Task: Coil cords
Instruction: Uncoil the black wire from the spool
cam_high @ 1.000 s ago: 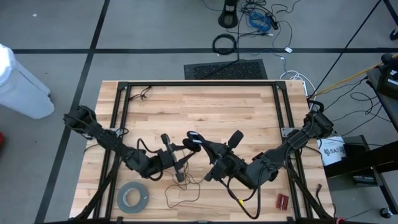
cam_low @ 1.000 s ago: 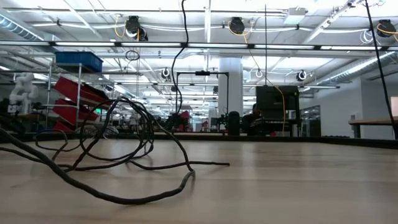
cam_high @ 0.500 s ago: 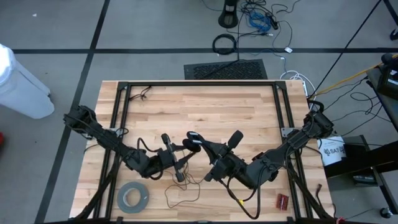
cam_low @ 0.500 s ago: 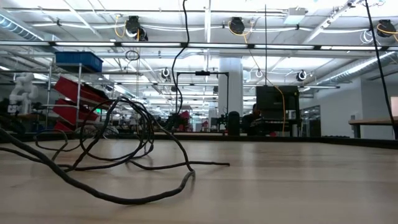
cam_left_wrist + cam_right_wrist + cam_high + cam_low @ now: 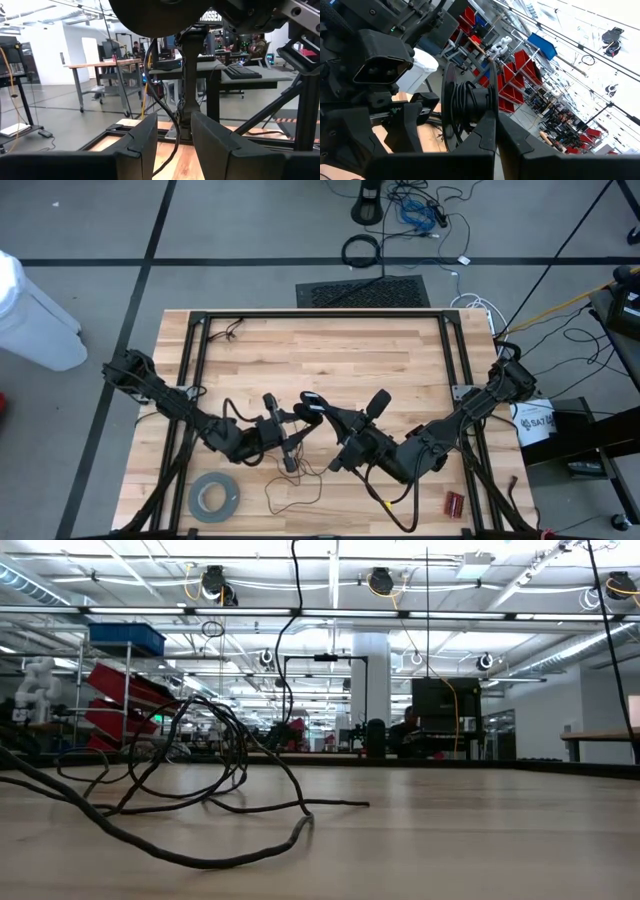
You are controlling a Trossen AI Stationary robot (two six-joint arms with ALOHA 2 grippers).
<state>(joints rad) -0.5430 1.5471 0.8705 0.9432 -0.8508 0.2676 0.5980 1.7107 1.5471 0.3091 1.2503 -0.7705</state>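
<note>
Mid-table, the right gripper [image 5: 312,402] is pinching, fingers pressed together, the small black disc [image 5: 465,107] with several turns of thin wire already wound on it. The left gripper [image 5: 297,420] is holding part-open beside it (whether gripping, unclear); loose wire [image 5: 292,490] is still lying near the tape roll [image 5: 214,496].

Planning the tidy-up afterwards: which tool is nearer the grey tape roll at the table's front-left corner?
The left. The left tool sits just up and to the right of the wide grey tape roll; the right tool is farther right, holding a small black spool wound with thin dark cord.
</note>
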